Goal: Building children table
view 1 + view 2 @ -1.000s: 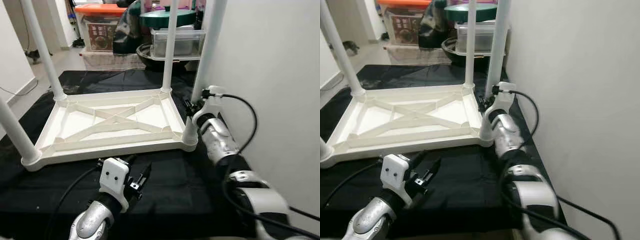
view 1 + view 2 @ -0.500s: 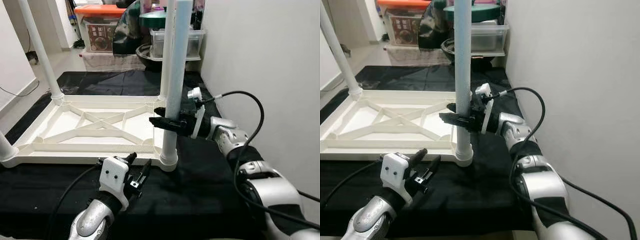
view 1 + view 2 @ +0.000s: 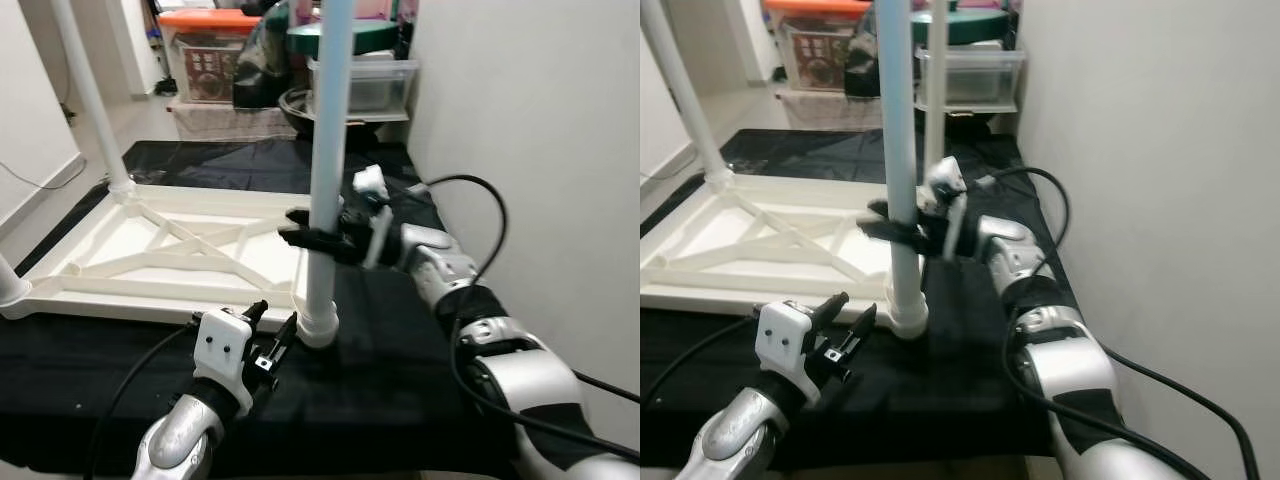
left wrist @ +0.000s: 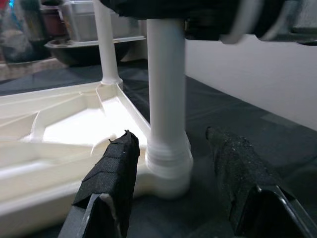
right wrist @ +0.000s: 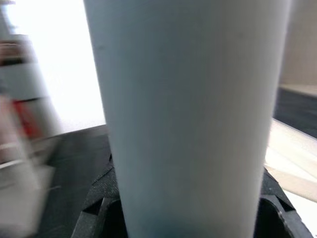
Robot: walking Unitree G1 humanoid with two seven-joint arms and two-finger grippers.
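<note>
Shifted white upturned table (image 3: 150,250), legs up

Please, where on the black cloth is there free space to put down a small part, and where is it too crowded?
Free: the black cloth between the table top edge and the left gripper. Crowded: the near corner, where the right gripper clamps the table leg.
</note>
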